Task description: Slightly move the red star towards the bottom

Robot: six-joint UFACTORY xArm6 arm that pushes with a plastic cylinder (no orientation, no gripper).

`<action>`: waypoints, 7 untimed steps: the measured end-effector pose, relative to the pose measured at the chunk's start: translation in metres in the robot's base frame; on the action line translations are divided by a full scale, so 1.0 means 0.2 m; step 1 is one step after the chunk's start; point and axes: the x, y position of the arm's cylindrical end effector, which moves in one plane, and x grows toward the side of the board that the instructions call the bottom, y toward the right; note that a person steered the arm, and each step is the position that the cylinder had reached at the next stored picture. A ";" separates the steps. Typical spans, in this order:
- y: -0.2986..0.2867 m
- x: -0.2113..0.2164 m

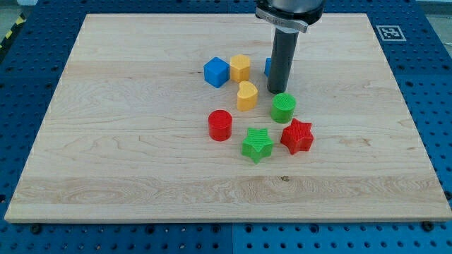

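Note:
The red star (297, 136) lies right of the board's middle, touching or nearly touching the green star (257, 144) on its left. A green cylinder (284, 108) stands just above the red star. My tip (280, 92) rests on the board right above the green cylinder, about 60 px above the red star and slightly to its left. The rod rises straight up out of the view's top.
A red cylinder (220, 125) stands left of the green star. A yellow heart (246, 96), a yellow hexagon block (240, 68) and a blue cube (217, 72) lie left of the rod. Another blue block (268, 67) is mostly hidden behind the rod. The wooden board (127, 169) sits on a blue pegboard.

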 end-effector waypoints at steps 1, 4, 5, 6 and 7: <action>0.00 0.00; 0.60 0.15; 0.66 0.40; 0.68 0.71; 0.64 0.96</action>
